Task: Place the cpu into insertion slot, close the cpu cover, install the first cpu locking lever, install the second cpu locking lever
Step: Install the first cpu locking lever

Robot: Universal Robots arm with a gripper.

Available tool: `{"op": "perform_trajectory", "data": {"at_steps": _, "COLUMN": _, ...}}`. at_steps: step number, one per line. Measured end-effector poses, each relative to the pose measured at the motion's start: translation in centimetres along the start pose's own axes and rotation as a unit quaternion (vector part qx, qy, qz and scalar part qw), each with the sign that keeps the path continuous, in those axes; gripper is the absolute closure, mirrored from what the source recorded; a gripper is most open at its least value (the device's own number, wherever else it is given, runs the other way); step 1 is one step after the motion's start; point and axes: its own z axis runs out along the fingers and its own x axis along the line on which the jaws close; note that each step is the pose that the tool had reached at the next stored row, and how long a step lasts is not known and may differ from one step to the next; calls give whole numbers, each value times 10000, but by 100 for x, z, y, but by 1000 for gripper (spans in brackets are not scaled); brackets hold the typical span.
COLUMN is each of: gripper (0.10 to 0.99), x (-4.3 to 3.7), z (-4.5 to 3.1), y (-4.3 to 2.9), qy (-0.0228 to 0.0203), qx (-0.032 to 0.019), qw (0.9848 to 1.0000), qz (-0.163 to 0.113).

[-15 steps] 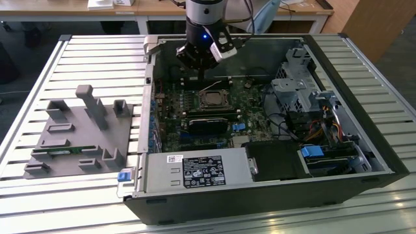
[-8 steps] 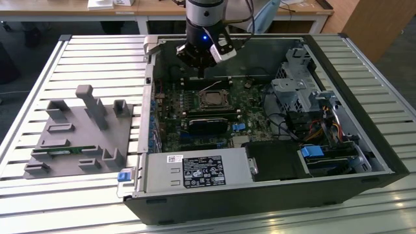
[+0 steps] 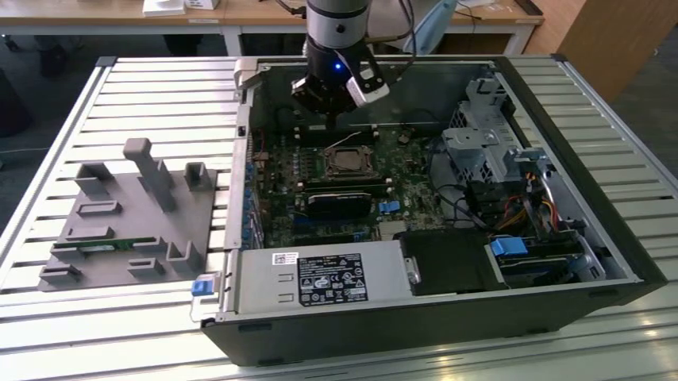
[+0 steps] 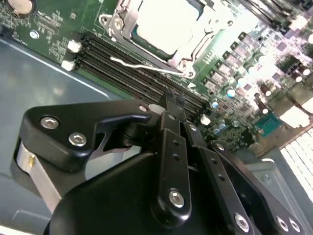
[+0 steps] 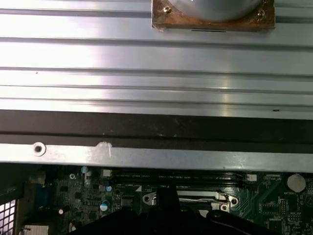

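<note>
The black robot jaws (image 4: 171, 105) hang pinched together and empty just above the green circuit board (image 4: 44, 29), beside the long black memory slots (image 4: 132, 73). The dull silver square cpu (image 4: 168, 22) sits in its silver-framed insertion slot (image 3: 348, 162) nearby.

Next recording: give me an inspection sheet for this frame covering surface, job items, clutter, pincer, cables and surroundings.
Surface: ribbed metal table carrying an open black computer case.
Job items: silver-grey square cpu lies in the socket on the green circuit board; silvery frame cover around it; thin wire lever alongside.
Clutter: grey plastic fixture block on the exterior view's left.
Pincer: black pincer above the board, fingers shut, holding nothing.
Cables: coloured bundle inside the case.
Surroundings: wooden desks behind.
</note>
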Motion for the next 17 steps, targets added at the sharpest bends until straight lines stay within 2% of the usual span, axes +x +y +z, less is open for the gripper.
{"op": "perform_trajectory", "data": {"at_steps": 4, "gripper": 980, "x": -8, "z": 52, "y": 2, "qy": -23, "qx": 27, "qw": 10000, "qz": -59}}
{"op": "perform_trajectory", "data": {"at_steps": 9, "gripper": 980, "x": -57, "z": 80, "y": 9, "qy": -18, "qx": 31, "qw": 9999, "qz": -116}}
{"op": "perform_trajectory", "data": {"at_steps": 13, "gripper": 980, "x": -86, "z": 139, "y": 23, "qy": -20, "qx": 40, "qw": 9999, "qz": -119}}
{"op": "perform_trajectory", "data": {"at_steps": 17, "gripper": 980, "x": -150, "z": 168, "y": 27, "qy": -20, "qx": 40, "qw": 9999, "qz": -119}}
